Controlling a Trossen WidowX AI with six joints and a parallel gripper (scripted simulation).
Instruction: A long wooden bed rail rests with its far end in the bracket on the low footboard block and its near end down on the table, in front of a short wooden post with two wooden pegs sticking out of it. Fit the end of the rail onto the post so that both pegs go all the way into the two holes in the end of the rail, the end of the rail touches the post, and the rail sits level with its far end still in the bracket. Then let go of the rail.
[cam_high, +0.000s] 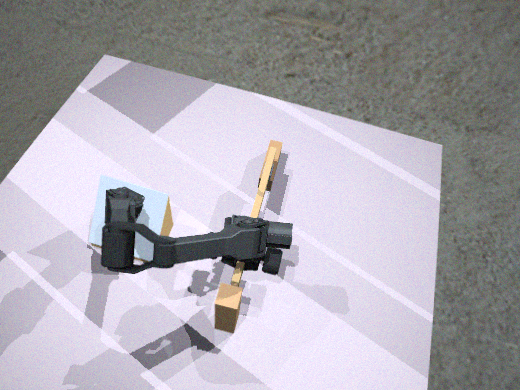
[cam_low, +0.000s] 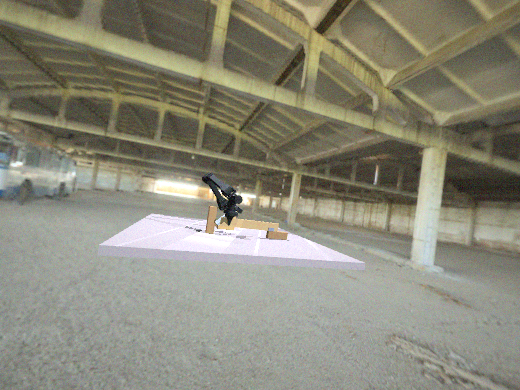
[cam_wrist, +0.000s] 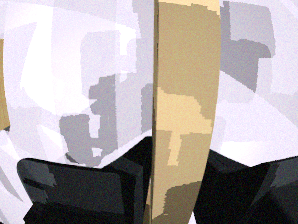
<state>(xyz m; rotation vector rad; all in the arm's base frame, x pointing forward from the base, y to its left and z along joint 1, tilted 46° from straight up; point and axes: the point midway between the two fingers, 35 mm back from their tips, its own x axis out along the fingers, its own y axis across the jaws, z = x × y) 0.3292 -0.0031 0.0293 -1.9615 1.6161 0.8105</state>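
Note:
The long wooden rail (cam_high: 258, 204) (cam_low: 252, 225) (cam_wrist: 187, 60) runs from the low footboard block (cam_high: 277, 143) (cam_low: 278, 235) to the wooden post (cam_high: 227, 312) (cam_low: 211, 220). Its far end lies at the block's bracket (cam_low: 271, 229). In the exterior view the rail looks about level, with its near end raised off the table. My gripper (cam_low: 230, 223) (cam_wrist: 165, 142) is shut on the rail near the post end, one finger on each side. The near end is very close to the post; whether it touches cannot be told. The pegs and holes are hidden or too small to see.
A box with a light blue top (cam_high: 155, 200) and wooden sides stands left of the rail in the top view, below the raised arm. The pale table (cam_high: 360, 210) (cam_low: 165, 250) carries patchy shadows, and its edges show in the top and exterior views.

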